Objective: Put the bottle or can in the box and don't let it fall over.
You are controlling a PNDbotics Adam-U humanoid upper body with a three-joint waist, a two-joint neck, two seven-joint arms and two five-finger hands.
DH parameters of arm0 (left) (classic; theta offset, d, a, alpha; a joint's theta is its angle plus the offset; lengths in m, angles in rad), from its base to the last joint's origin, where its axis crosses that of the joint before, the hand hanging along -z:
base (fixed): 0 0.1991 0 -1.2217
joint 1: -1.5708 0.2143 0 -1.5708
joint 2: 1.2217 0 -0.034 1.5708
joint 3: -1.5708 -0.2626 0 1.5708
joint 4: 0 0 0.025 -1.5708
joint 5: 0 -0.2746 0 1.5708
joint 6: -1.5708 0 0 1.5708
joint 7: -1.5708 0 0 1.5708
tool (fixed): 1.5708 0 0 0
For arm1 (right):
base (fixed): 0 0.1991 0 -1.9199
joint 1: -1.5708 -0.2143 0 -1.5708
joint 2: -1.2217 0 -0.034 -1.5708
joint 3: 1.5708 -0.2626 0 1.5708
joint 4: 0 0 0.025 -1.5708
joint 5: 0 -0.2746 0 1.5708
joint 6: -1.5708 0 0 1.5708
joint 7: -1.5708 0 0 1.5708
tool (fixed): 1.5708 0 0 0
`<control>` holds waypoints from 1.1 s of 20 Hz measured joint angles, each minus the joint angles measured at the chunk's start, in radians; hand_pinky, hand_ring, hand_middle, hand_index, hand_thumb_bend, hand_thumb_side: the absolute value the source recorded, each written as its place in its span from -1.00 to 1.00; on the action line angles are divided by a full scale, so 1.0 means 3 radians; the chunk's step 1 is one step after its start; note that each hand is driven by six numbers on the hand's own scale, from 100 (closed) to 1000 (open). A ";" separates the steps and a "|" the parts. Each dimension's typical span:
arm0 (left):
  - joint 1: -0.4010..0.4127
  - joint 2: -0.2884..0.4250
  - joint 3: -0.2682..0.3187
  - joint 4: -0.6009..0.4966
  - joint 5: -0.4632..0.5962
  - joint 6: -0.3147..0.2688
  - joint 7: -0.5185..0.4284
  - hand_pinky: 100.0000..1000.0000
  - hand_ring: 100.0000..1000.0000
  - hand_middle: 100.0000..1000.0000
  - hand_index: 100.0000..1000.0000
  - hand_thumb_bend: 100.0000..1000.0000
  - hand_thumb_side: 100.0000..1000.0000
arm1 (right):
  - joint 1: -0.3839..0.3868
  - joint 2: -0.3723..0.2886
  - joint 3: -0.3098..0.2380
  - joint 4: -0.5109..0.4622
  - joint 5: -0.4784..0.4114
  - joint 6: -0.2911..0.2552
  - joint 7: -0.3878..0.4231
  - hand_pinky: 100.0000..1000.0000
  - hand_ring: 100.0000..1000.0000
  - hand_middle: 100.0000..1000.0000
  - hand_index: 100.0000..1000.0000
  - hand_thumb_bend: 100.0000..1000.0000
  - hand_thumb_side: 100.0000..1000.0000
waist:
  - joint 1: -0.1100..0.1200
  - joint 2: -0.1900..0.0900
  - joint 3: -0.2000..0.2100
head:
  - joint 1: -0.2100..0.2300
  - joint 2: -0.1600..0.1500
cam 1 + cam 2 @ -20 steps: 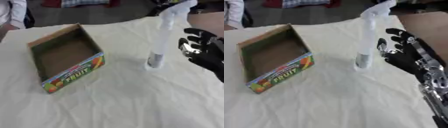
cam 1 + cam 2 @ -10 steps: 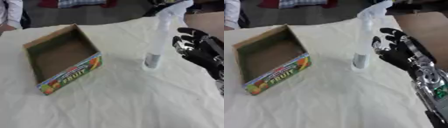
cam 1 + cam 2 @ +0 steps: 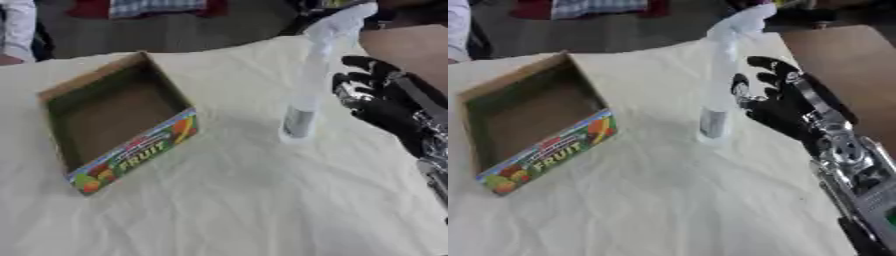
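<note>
A tall clear bottle (image 3: pixel 308 85) stands upright on the cloth-covered bench (image 3: pixel 245 200). The right hand (image 3: pixel 378 102) is just beside it, fingers (image 3: pixel 363 64) spread and apart from it. Well to the left sits the empty box (image 3: pixel 118 122), marked FRUIT.

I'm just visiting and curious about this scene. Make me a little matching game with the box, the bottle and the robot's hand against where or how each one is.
Things:
1. cardboard box
2. spray bottle
3. right hand

States:
A. open, just to the right of the bottle, not gripping it
B. standing upright on the cloth
C. empty, on the left, "FRUIT" printed on its side

Pairs: 1-C, 2-B, 3-A
</note>
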 measured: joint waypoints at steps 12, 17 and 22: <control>-0.0013 0.0000 -0.0001 0.0000 0.0002 0.0002 -0.0011 1.00 1.00 0.67 0.42 -0.21 -0.15 | -0.0057 0.0015 0.0005 0.0131 0.0049 -0.0005 0.0079 1.00 1.00 1.00 0.83 -1.00 -0.25 | -0.0004 0.0005 0.0023 | -0.0019 -0.0008; -0.0016 0.0000 -0.0001 0.0000 0.0003 0.0002 -0.0013 1.00 1.00 0.67 0.42 -0.21 -0.15 | -0.0078 0.0015 0.0020 0.0172 0.0058 -0.0018 0.0096 1.00 1.00 1.00 0.84 -1.00 -0.25 | -0.0004 0.0007 0.0038 | -0.0034 -0.0013; -0.0019 0.0000 -0.0001 0.0000 0.0003 0.0001 -0.0016 1.00 1.00 0.66 0.42 -0.22 -0.15 | -0.0118 0.0015 0.0021 0.0193 0.0058 -0.0027 0.0105 1.00 1.00 1.00 0.83 -1.00 -0.22 | -0.0004 0.0021 0.0043 | -0.0059 -0.0025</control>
